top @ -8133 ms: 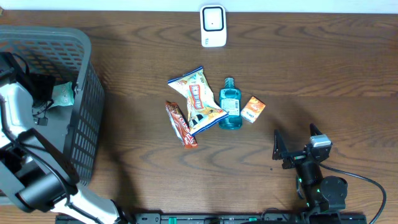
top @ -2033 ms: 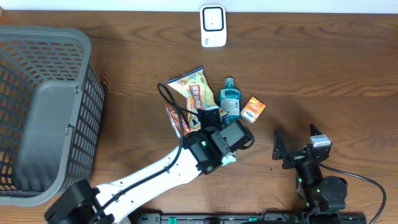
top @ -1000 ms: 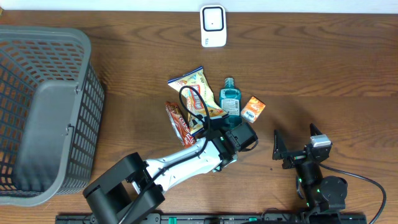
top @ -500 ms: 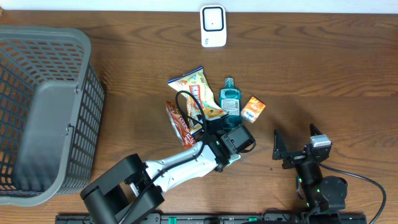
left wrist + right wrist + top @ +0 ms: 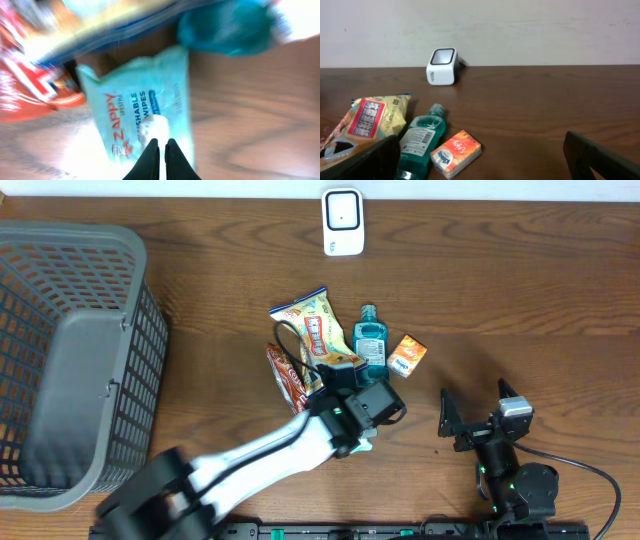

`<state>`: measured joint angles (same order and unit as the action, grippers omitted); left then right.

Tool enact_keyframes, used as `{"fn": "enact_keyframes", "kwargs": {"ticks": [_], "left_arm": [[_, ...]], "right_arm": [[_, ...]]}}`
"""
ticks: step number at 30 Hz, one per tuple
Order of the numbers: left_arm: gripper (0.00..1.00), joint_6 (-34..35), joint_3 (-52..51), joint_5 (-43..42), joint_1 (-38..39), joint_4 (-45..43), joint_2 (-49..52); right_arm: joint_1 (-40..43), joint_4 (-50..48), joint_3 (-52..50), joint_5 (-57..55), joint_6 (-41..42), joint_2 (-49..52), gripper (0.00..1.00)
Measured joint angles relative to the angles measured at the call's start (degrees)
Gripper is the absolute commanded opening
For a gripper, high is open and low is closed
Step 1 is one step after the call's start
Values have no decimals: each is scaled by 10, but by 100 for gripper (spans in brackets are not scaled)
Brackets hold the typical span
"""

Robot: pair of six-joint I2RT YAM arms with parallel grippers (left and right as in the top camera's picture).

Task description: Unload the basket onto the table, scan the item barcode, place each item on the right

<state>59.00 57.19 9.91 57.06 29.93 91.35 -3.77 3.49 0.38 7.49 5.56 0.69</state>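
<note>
My left gripper (image 5: pixel 364 436) is shut, pinching a pale teal pack of flushable wipes (image 5: pixel 142 107) just above the wood, below the pile of items. Only a corner of the wipes pack (image 5: pixel 367 443) shows under the arm in the overhead view. In the left wrist view its black fingertips (image 5: pixel 151 150) press together on the pack's crumpled near edge. The white scanner (image 5: pixel 342 221) stands at the table's far edge, also seen as the scanner (image 5: pixel 442 66) by the wall. My right gripper (image 5: pixel 478 412) rests at the front right, open and empty.
A snack bag (image 5: pixel 315 340), a teal mouthwash bottle (image 5: pixel 370 352), an orange tissue pack (image 5: pixel 407 355) and a red bar (image 5: pixel 290 380) lie mid-table. A grey basket (image 5: pixel 70 360) fills the left side. Bare wood lies between the pile and the scanner.
The left arm came out of the basket with the wipes pack and reached the table's middle. Over the last second its wrist shifted slightly left. The right arm stayed still.
</note>
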Motion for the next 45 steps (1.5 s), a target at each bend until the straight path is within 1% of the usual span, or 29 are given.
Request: {"fn": "enact_keyframes", "kwargs": {"ticks": [4, 8, 12, 18, 22, 23, 24, 30, 32, 34, 35, 36, 37, 38, 39, 43, 45], "left_arm": [[13, -13, 14, 25, 0, 5, -71], [13, -19, 18, 35, 0, 8, -74], [13, -16, 18, 38, 0, 9, -38], [13, 19, 18, 32, 0, 11, 36], [13, 53, 18, 10, 0, 9, 89], [12, 58, 18, 5, 0, 8, 102], [8, 60, 18, 5, 0, 5, 110], [8, 72, 26, 0, -1, 0, 117], [9, 70, 26, 1, -1, 0, 115], [49, 61, 25, 1, -1, 0, 107], [62, 51, 25, 5, 0, 0, 99], [74, 43, 24, 11, 0, 3, 88], [83, 35, 23, 21, 0, 10, 68], [88, 25, 23, 29, -1, 12, 45], [97, 14, 23, 38, -4, 12, 16], [100, -35, 34, 71, -23, 11, -90], [100, -65, 48, 89, -37, 7, -127]], "right_arm": [[0, 0, 0, 0, 0, 0, 99], [0, 0, 0, 0, 0, 0, 99], [0, 0, 0, 0, 0, 0, 99], [0, 0, 0, 0, 0, 0, 99], [0, 0, 0, 0, 0, 0, 99], [0, 0, 0, 0, 0, 0, 99], [0, 0, 0, 0, 0, 0, 99], [0, 0, 0, 0, 0, 0, 99], [0, 0, 0, 0, 0, 0, 99], [0, 0, 0, 0, 0, 0, 99], [0, 0, 0, 0, 0, 0, 99], [0, 0, 0, 0, 0, 0, 99], [0, 0, 0, 0, 0, 0, 99], [0, 0, 0, 0, 0, 0, 99], [0, 0, 0, 0, 0, 0, 99], [0, 0, 0, 0, 0, 0, 99], [0, 0, 0, 0, 0, 0, 99]]}}
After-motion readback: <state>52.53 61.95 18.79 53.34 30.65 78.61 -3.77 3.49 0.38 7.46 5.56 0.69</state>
